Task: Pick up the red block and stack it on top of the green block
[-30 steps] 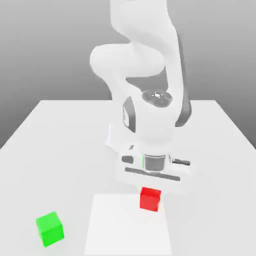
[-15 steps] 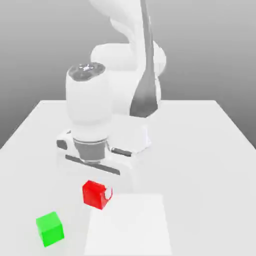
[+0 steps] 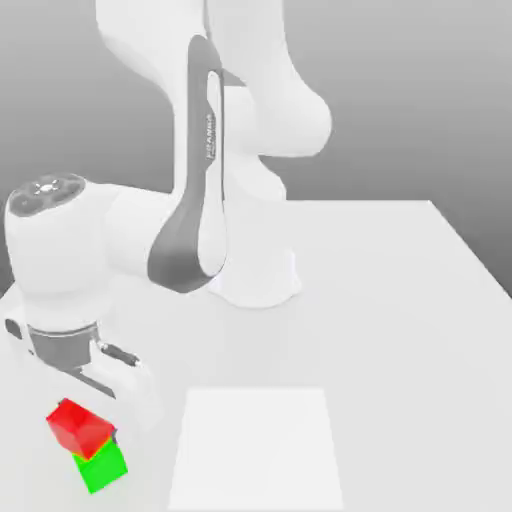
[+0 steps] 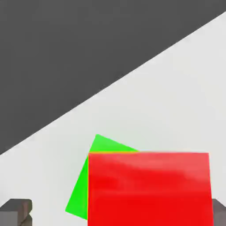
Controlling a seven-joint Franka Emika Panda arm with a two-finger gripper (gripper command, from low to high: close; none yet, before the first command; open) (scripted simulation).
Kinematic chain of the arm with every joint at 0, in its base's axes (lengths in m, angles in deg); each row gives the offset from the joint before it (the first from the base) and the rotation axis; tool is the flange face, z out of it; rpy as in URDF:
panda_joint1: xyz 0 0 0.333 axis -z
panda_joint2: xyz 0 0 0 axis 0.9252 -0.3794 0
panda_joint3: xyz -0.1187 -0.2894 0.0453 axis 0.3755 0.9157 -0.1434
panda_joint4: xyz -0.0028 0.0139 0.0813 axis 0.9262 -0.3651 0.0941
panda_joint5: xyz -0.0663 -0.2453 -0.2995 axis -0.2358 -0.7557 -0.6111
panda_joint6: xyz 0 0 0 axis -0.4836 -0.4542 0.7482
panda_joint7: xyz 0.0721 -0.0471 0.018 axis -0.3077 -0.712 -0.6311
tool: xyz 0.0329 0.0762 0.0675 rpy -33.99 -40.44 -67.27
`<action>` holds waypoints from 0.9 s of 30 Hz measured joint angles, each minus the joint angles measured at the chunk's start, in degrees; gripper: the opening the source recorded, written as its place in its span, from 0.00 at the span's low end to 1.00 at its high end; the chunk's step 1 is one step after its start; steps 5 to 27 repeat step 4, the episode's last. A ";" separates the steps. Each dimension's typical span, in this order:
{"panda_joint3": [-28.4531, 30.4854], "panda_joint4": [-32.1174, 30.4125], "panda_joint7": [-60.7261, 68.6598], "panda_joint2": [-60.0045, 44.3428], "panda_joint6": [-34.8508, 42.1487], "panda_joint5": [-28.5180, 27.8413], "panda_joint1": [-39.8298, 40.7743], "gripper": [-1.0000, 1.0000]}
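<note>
Two blocks, one wobbly stack

Ext. view: red block (image 3: 80, 428) sits skewed atop green block (image 3: 103, 467) – could slip off if nudged.

Hand view: gripper (image 4: 120, 213) wide open, nothing gripped; finger close by red's side – sideways drift w/ retreat might topple it.

We see a pale bench (image 3: 400, 330) with a flat white square panel (image 3: 257, 445) lying on it, near the front edge.
</note>
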 joint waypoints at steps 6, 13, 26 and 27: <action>0.67 -0.32 -0.96 6.93 6.56 -1.34 -0.43 1.00; 0.67 -0.32 -0.96 6.93 6.56 -1.34 -0.43 1.00; 0.67 -0.32 -0.96 6.93 6.56 -1.34 -0.43 1.00; 0.67 -0.32 -0.96 6.93 6.56 -1.34 -0.43 1.00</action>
